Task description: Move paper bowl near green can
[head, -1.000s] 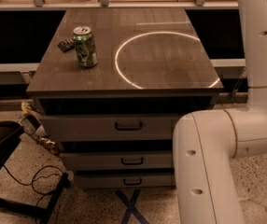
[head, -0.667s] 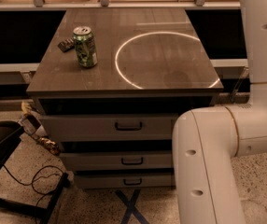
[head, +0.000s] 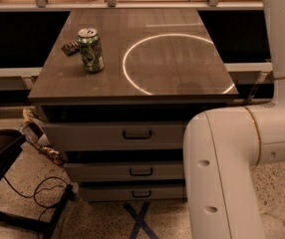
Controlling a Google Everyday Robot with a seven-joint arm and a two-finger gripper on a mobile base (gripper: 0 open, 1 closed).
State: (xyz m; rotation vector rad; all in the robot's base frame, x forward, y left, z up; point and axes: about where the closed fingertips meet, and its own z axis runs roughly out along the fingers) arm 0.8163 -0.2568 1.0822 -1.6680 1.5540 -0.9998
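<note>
On the surface [head: 172, 63], the green can [head: 90, 50] stands upright; a dark object [head: 70, 47] lies just left of it. Out of frame, the gripper; jaws' state cannot be told.

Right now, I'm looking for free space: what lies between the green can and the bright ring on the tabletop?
Only bare tabletop separates the green can and the bright ring, per the camera view. The gripper is out of view.

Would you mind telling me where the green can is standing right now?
The green can stands upright at the left of the tabletop, beside a small dark object and left of the light ring; the gripper is out of view.
</note>
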